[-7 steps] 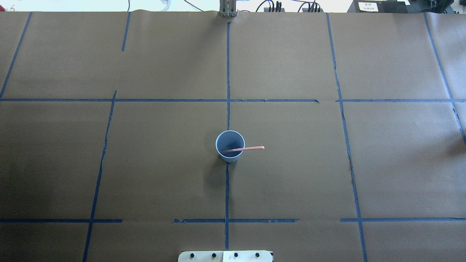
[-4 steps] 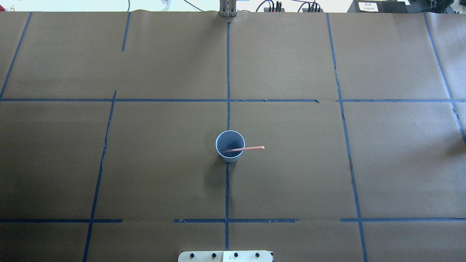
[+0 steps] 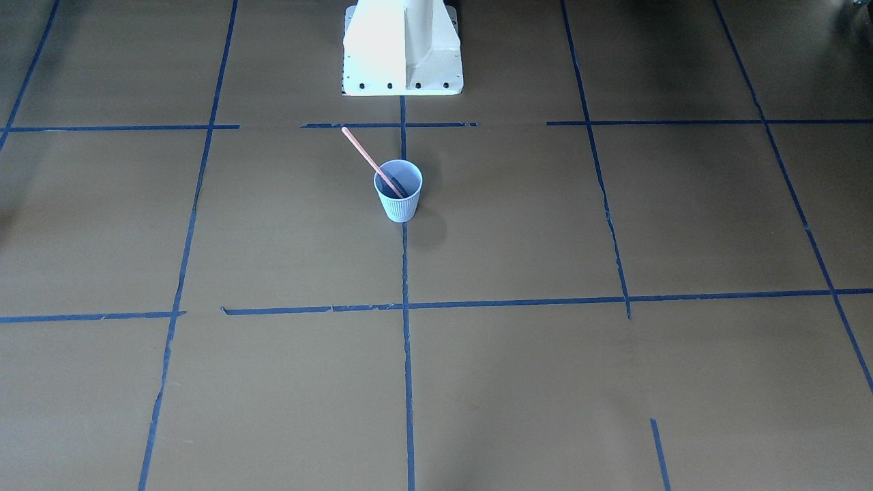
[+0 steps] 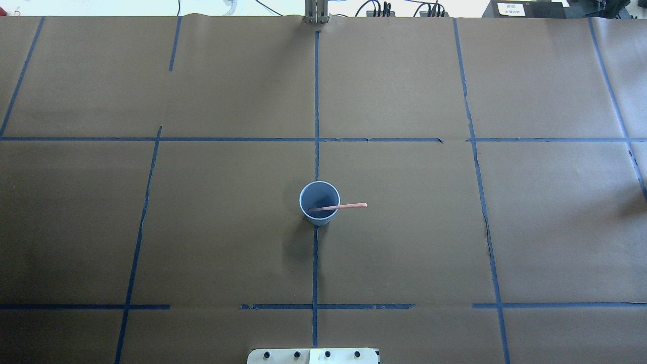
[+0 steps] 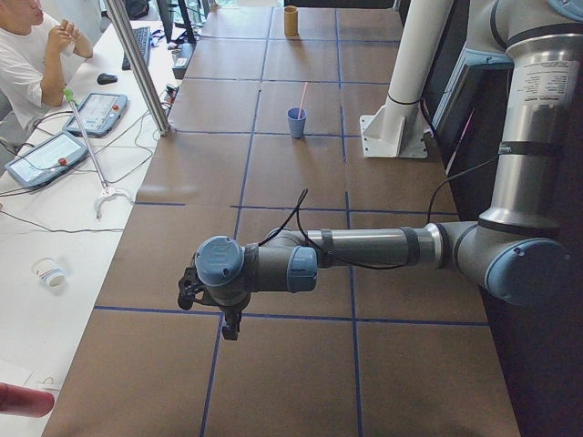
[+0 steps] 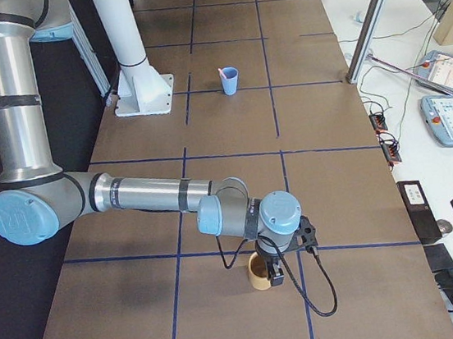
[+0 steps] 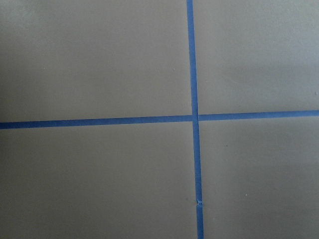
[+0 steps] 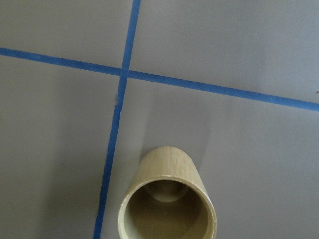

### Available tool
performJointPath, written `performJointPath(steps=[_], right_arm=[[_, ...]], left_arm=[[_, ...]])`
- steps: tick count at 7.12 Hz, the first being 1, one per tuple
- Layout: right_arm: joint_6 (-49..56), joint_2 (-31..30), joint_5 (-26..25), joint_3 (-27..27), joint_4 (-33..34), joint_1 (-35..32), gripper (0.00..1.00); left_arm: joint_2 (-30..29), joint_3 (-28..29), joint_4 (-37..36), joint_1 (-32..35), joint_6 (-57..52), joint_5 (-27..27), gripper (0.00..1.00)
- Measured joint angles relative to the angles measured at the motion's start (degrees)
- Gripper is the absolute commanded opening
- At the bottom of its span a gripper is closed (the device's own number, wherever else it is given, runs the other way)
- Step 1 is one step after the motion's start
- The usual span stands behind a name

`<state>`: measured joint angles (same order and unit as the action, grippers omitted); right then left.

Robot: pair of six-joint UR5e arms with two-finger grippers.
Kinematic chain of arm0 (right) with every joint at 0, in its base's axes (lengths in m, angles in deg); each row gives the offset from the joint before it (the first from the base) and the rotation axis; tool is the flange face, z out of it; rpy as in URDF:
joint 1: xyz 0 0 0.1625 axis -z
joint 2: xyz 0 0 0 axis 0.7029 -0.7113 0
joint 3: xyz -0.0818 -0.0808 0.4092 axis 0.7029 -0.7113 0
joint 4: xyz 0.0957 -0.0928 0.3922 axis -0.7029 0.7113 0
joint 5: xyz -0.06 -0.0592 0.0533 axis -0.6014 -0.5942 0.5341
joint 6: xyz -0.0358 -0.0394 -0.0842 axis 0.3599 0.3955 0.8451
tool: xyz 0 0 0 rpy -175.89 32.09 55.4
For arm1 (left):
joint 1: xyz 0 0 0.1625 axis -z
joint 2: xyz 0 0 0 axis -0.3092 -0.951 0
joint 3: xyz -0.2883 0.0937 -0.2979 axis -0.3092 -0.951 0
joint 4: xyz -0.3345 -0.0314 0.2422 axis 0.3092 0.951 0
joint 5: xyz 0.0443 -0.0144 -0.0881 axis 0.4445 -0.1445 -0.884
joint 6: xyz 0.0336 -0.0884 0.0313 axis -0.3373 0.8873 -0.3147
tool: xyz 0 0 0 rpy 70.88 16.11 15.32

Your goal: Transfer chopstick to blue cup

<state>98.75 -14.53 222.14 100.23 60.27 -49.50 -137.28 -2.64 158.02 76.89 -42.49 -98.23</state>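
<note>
The blue cup [image 4: 318, 194] stands upright near the table's middle on a tape line. It also shows in the front view [image 3: 398, 204] and small in the side views [image 5: 296, 122] [image 6: 230, 80]. One pinkish-red chopstick [image 4: 346, 206] stands in it, leaning over the rim toward the robot's right [image 3: 361, 151]. My left gripper [image 5: 228, 323] hangs over bare table far out on the left. My right gripper [image 6: 277, 277] hangs far out on the right beside a bamboo cup. Both show only in side views, so I cannot tell whether they are open or shut.
An empty bamboo cup [image 8: 167, 204] stands upright under my right wrist [image 6: 258, 271]. The robot's white base [image 3: 402, 48] stands at the table's near edge. Blue tape lines cross the brown paper. An operator [image 5: 27, 55] and teach pendants sit beyond the far edge.
</note>
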Motion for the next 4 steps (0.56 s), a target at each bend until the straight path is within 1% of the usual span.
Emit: performJointPath(steps=[2, 4], right_arm=[[0.0, 1.0, -0.2, -0.2, 0.0, -0.1, 1.00], [0.2, 1.3, -0.2, -0.6, -0.1, 0.2, 1.00]], left_arm=[[0.9, -0.8, 0.1, 0.0, 0.5, -2.5, 1.00], [3.3, -2.4, 0.1, 0.0, 0.4, -3.3, 1.00]])
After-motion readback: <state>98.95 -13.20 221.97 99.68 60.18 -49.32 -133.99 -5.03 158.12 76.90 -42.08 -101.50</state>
